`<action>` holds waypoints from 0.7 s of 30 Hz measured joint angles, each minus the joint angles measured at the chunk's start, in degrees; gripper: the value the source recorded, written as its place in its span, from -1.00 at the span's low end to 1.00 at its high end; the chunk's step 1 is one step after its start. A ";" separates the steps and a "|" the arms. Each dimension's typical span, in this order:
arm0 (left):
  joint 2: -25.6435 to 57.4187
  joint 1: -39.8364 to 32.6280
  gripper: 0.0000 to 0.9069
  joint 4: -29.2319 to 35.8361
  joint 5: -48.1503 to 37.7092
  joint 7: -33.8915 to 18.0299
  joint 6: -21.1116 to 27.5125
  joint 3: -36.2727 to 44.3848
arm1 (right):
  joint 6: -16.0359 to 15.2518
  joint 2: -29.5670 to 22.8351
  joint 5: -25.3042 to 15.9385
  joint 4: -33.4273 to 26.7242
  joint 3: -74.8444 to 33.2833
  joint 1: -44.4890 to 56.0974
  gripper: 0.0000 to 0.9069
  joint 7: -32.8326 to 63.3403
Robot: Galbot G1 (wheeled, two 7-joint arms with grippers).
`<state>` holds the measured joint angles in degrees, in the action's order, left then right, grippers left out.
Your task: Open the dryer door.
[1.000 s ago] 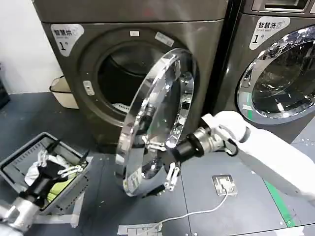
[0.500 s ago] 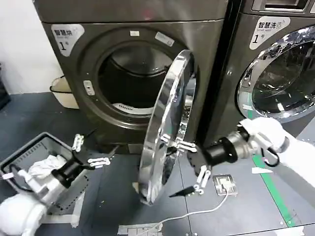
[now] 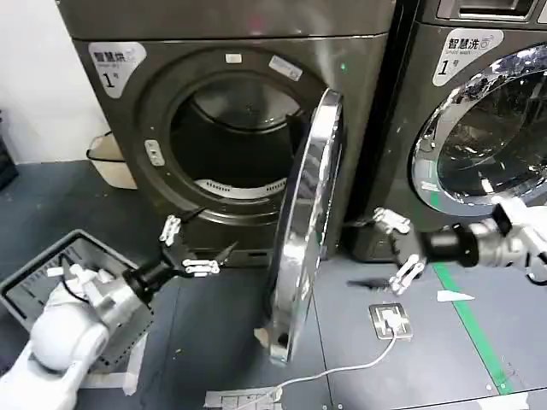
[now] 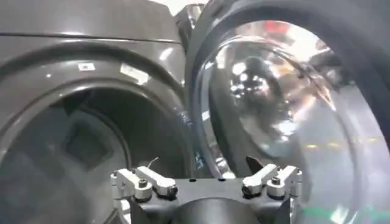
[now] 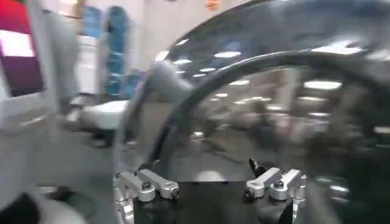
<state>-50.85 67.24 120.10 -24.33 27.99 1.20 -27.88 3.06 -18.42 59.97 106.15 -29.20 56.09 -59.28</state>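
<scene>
**A:** What does the head camera show?

**B:** The dryer door (image 3: 306,226) hangs swung well out from the dryer (image 3: 231,120), nearly edge-on, its long axis upright and its chrome rim catching the light. The left end effector (image 3: 195,249) sits low on the door's inner side, in front of the drum opening, fingers spread apart and holding nothing. The right end effector (image 3: 400,249) is on the outer side, just beside the door but not touching it, also spread and empty. By my judgement the door is already open; if it needs more swing, the left one lies nearer the inner face to push.

**A:** Any containers?

**B:** A grey basket (image 3: 38,273) on the floor at the left holds crumpled laundry. The drum looks dark; I cannot tell what it holds.

**A:** And the left wrist camera?

**B:** Its fingers (image 4: 146,181) are parted, with the door's clear bowl-shaped window (image 4: 286,103) close ahead beside the drum mouth.

**A:** The right wrist?

**B:** Parted fingers (image 5: 149,184) facing the door's dark glass (image 5: 262,115), with a gap between.
</scene>
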 joint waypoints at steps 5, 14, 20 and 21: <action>-1.02 -3.69 1.00 -1.30 0.49 -0.08 0.01 4.61 | 2.41 -1.04 -0.38 -1.61 -13.19 12.29 1.00 1.66; -3.00 -10.61 1.00 -4.10 0.39 -0.12 -0.10 12.34 | 4.19 -9.37 -0.74 0.96 -39.69 36.31 1.00 2.94; -4.52 -14.94 1.00 -6.35 0.38 -0.11 -0.49 17.01 | 7.40 -18.41 -3.17 2.57 -53.46 46.89 1.00 2.86; -4.85 -15.66 1.00 -6.72 0.44 -0.12 -0.50 17.79 | 8.09 -20.06 -3.53 2.53 -55.18 48.13 1.00 3.13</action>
<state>-55.70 51.58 113.38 -23.89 27.87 0.70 -10.09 11.15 -38.48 56.44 108.68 -84.37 104.23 -56.15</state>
